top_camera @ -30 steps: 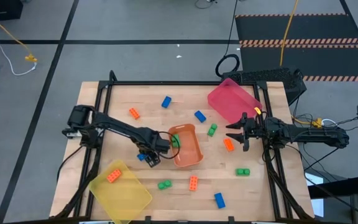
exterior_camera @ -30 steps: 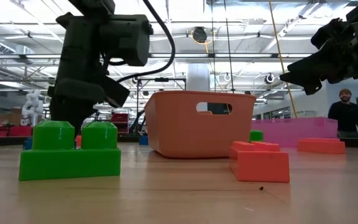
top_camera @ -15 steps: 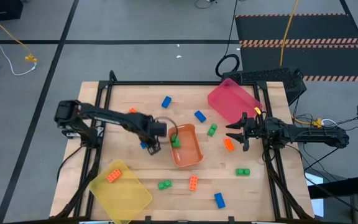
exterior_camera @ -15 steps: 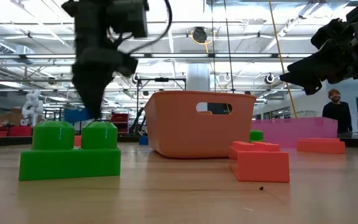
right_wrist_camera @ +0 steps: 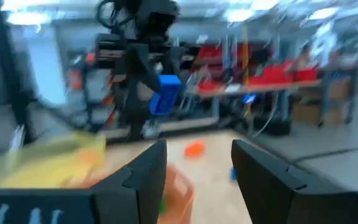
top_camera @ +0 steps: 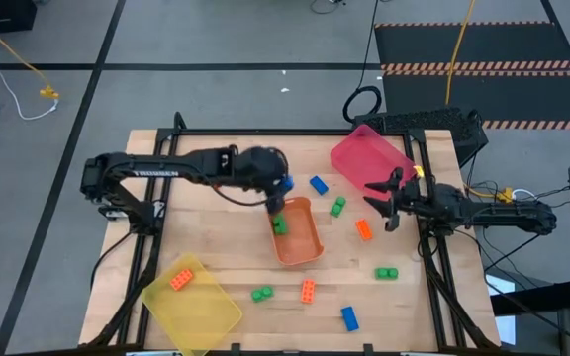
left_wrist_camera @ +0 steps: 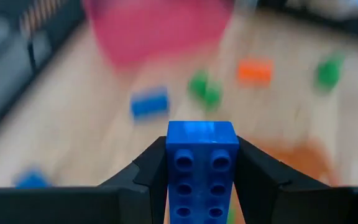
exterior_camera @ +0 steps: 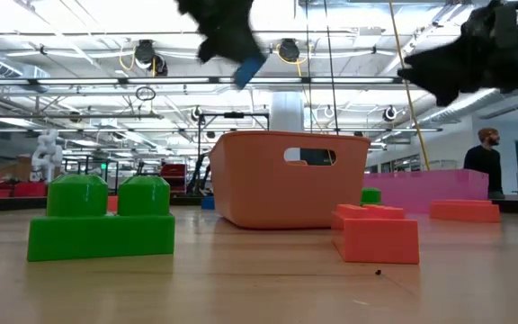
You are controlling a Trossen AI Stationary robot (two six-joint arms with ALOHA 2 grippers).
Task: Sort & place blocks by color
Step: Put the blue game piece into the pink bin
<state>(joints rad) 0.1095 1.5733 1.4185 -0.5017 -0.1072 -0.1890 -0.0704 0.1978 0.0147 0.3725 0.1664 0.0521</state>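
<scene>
The left gripper (top_camera: 281, 188) hung in the air just beyond the far rim of the orange tray (top_camera: 305, 247), its 2 fingers (left_wrist_camera: 148, 163) clamped on a blue block (left_wrist_camera: 202, 168) held clear of the table. From table height that block (exterior_camera: 248, 67) showed high above the tray (exterior_camera: 268, 193), tilted. The right gripper (top_camera: 376, 199) waited at the right side of the table, beside the near edge of the pink tray (top_camera: 364, 158), with its fingers (right_wrist_camera: 143, 171) spread apart and nothing between them.

1 green block (top_camera: 280, 226) lay inside the orange tray. 1 orange block (top_camera: 180, 280) lay in the yellow tray (top_camera: 201, 311) at the near left corner of the wooden table (top_camera: 196, 227). Loose on the table were a blue block (top_camera: 319, 184) left of the pink tray, a green block (top_camera: 337, 206) just near of it, and an orange block (top_camera: 364, 229) close under the right gripper. Farther right and nearer lay a green block (top_camera: 387, 273). Along the near side sat a green block (top_camera: 262, 294), an orange block (top_camera: 308, 291) just right of it, and a blue block (top_camera: 350, 317) nearest the table's edge.

A person (exterior_camera: 488, 166) stood in the room beyond the table, at the right.
</scene>
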